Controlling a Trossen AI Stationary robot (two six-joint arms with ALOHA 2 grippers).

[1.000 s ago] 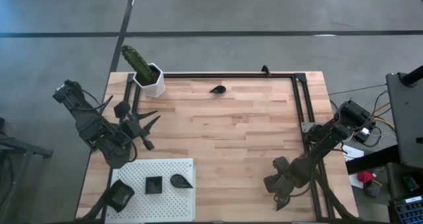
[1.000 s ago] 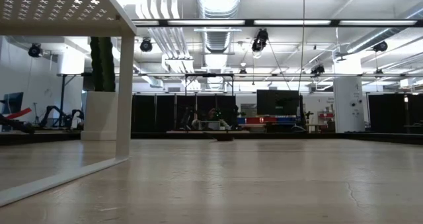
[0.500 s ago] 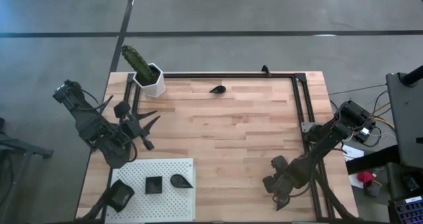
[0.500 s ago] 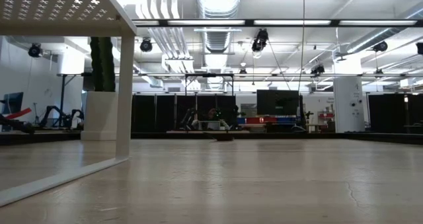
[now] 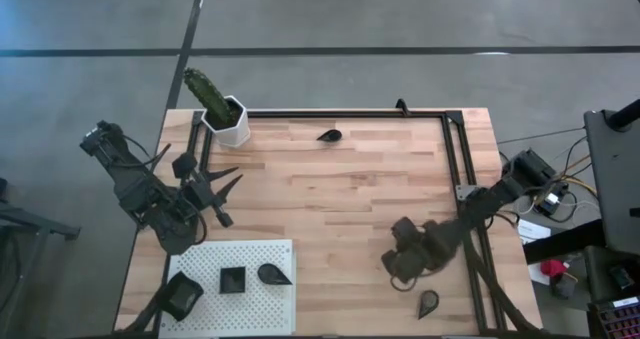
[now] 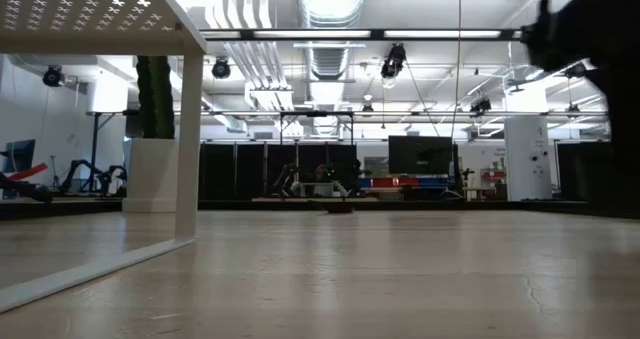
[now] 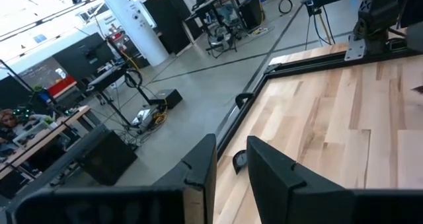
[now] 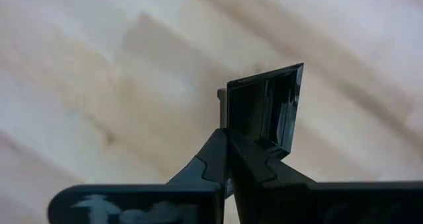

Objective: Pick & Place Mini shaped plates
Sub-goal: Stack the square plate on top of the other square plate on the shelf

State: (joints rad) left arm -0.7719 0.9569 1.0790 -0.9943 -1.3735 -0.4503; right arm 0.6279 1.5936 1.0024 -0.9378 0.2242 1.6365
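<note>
Lifting toward 10 o'clock, right gripper (image 8: 228,141) now clamps a square plate (image 8: 264,108) by its rim, seemingly; teardrop plate (image 5: 428,301) uncovered at table's 5 o'clock. Left gripper (image 5: 222,194) narrowly parted, empty.

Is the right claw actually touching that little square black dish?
Touching. The right wrist view shows the right gripper with its fingers pinched shut on the rim of the square dish, lifted over the wooden table.
</note>
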